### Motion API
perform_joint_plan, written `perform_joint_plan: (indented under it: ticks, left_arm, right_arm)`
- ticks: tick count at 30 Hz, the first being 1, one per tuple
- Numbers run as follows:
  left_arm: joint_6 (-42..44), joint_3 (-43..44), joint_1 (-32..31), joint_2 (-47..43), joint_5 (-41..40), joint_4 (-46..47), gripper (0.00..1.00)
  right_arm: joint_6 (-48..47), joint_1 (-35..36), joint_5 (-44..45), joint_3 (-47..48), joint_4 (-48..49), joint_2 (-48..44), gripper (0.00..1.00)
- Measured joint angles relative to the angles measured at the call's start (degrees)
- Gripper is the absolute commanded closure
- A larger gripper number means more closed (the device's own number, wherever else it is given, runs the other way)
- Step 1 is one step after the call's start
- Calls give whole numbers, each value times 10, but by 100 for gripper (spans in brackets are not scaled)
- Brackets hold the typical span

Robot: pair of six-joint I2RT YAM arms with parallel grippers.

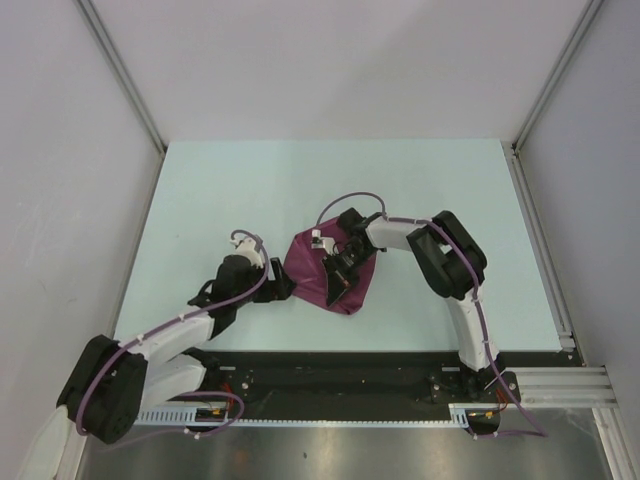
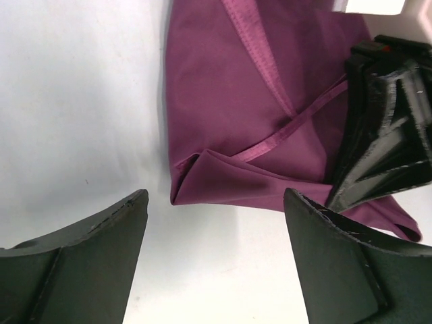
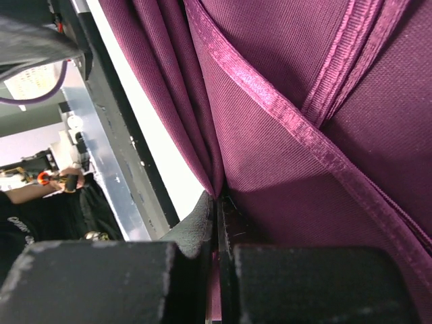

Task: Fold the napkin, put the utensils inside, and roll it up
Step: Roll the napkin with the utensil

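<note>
Fingers [image 3: 192, 226] of the right gripper [image 3: 217, 202] are pinched shut on a fold of the napkin [image 3: 290, 148], which is bunched at the middle of the table [image 1: 420, 190]; left gripper [image 2: 214, 202] is spread open, empty, just beside the cloth's left corner. Folding step judged in hand, far from done; spoon not seen. Next: loose corner to be taken by the left jaws, fold laid flat without dragging

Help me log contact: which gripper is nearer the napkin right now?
Right. The right gripper is shut on a fold of the napkin, so it touches the cloth. The left gripper is open just beside the napkin's folded corner, not touching it.
</note>
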Motion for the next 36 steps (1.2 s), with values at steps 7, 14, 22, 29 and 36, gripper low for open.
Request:
perform_joint_plan:
  ticks: [7,14,22,29,36]
  left_arm:
    - [-2,0,9,55,1,32,28]
    - [-3,0,14,91,12,79,39]
    - [-2,0,17,132,31,128,71]
    - [-2,4,18,145,43,133,100]
    - [-2,31,23,154,45,92,100]
  right_arm:
    - [-2,-8,-27,5,-5,14,100]
    - [-4,-15,-46,10,-10,26,100]
    - [-5,-22,-68,19,-21,42,100]
    - [9,-32,-86,20,-19,39,57]
    - [39,-54,-39,-16,37,-56,47]
